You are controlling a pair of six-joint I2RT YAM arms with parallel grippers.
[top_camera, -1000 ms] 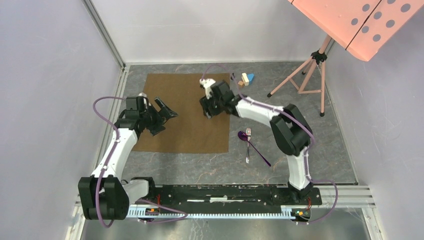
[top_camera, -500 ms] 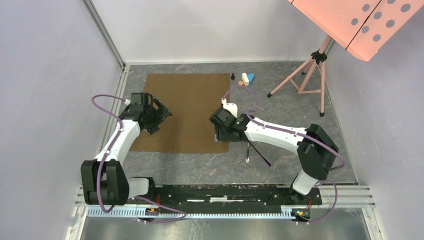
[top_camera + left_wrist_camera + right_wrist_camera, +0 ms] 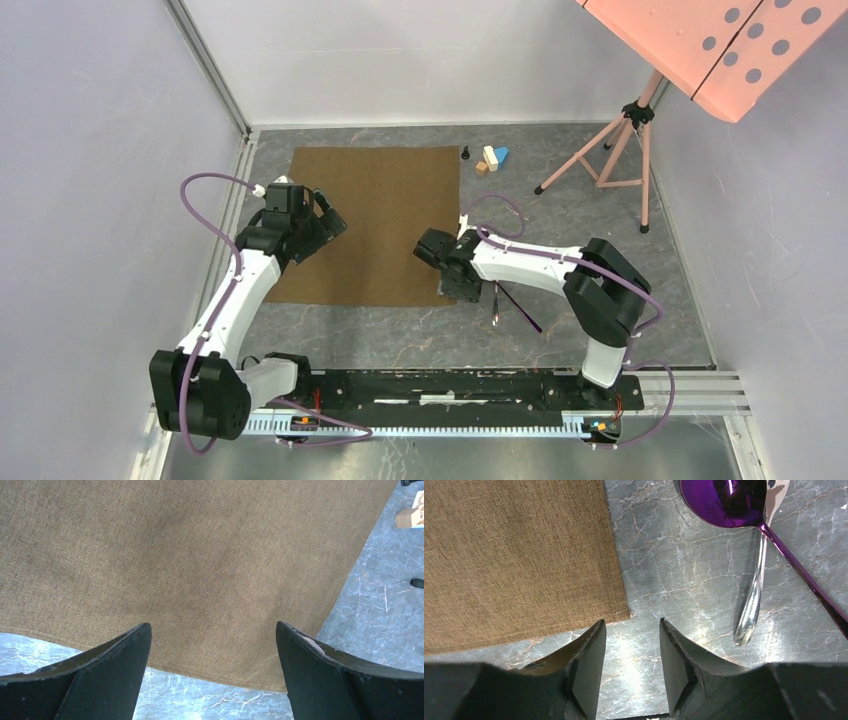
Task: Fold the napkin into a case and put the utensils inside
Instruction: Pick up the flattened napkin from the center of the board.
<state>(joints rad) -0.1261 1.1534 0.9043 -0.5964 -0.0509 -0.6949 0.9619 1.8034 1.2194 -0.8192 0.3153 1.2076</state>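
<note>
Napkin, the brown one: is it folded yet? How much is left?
Nothing is done yet: the brown cloth napkin lies flat, unfolded. In hand: the right gripper hangs open at its near right corner, the left gripper open over its left side. Left: all folding, then tucking in the purple spoon and silver fork.

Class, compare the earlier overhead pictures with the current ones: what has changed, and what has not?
The right end effector came back along the napkin's right edge to its near right corner, jaws narrowing, gripping nothing. The left end effector stayed open, nearly in place; napkin, spoon and fork lie unmoved.
</note>
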